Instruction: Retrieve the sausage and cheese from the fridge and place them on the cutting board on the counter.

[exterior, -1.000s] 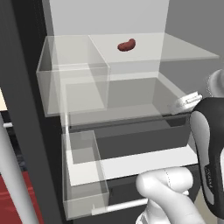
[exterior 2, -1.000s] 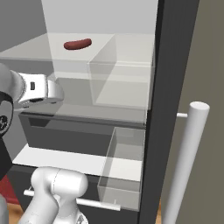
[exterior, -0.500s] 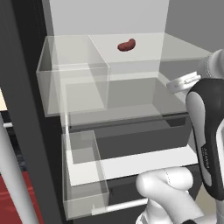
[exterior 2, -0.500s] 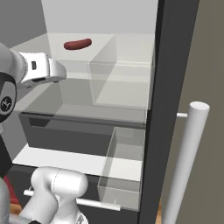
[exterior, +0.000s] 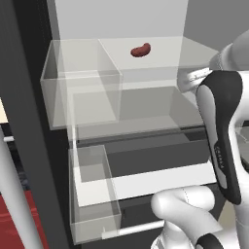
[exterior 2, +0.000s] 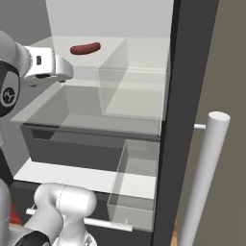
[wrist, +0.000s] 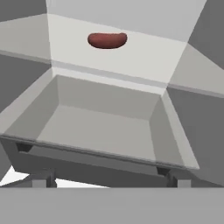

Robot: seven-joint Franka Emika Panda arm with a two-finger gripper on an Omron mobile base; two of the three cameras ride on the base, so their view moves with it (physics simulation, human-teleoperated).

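The dark red sausage (exterior: 140,50) (exterior 2: 85,48) (wrist: 107,40) lies on the pale upper shelf at the back of the open fridge (exterior 2: 180,96). My gripper (exterior: 182,80) (exterior 2: 67,73) hovers at the right front of that shelf, short of the sausage and slightly below it. Nothing is in its jaws, which stand open. In the hand view the sausage sits at the top centre, beyond a clear drawer (wrist: 100,127). The cheese, the cutting board and the counter are out of view.
A clear bin (exterior: 82,92) (exterior 2: 132,91) stands at the shelf's front on the side away from my hand. A lower clear bin (exterior: 92,194) (exterior 2: 134,182) juts out below. The white bar handle (exterior 2: 206,178) and dark fridge frame (exterior: 29,121) flank the opening.
My hand has risen and moved forward towards the upper shelf, closer to the sausage. The sausage has not moved.
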